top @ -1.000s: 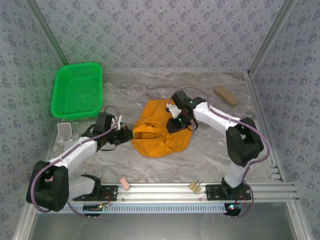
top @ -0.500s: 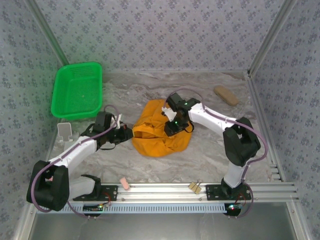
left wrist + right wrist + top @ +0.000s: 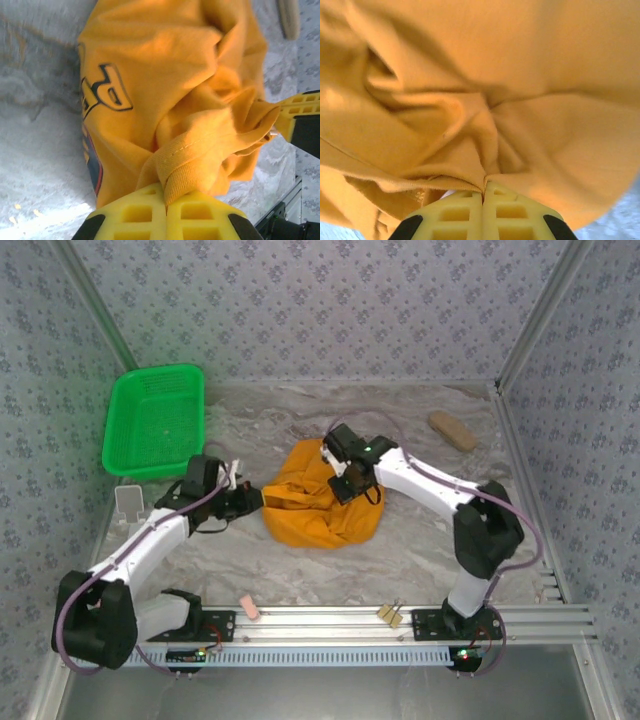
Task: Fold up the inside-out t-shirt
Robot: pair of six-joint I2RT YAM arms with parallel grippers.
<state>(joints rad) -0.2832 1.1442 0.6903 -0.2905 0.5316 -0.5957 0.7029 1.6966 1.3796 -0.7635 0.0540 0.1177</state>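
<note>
Since a second earlier, the right claw (image 3: pixel 350 480) has been shifted slightly toward the far-left corner of the bench (image 3: pixel 300 575) and shut on the inside-out t-shirt (image 3: pixel 320 512). In the right wrist view its jaws are seen pressed together with a pinch of orange cloth caught between them. The left claw (image 3: pixel 252 502) is likewise clamped on a rolled hem. The garment is bunched in a heap at mid-bench, between the two claws. Its left edge is held by the left claw and its far-right part by the right one. Spreading the heap is judged to require the two grips to be drawn apart along that left-to-right line.
</note>
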